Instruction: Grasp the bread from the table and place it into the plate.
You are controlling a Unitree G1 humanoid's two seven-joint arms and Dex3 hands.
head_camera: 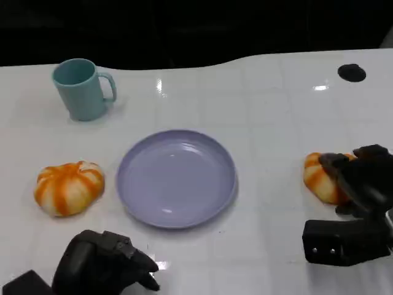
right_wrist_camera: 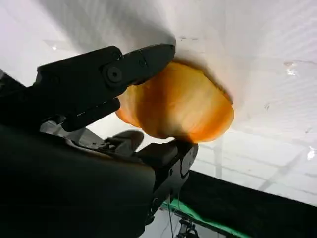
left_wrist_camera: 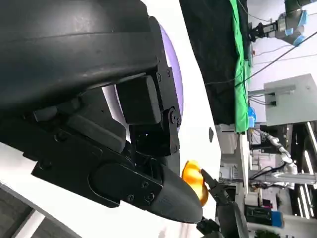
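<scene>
The right robot hand pinches the soft-looking, orange-striped round bread by its sides, probably light and squashable.

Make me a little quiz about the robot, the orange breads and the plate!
1. True or false: the purple plate already has a bread on it.
2. Which hand has its fingers around a bread? A) the left hand B) the right hand C) neither
3. Fill in the missing word: the mug at the far left of the table is coloured ____.

Key:
1. False. The plate holds nothing; one bread lies to its left and the other bread to its right.
2. B. The right wrist view shows fingers on both sides of that bread.
3. Teal.
</scene>
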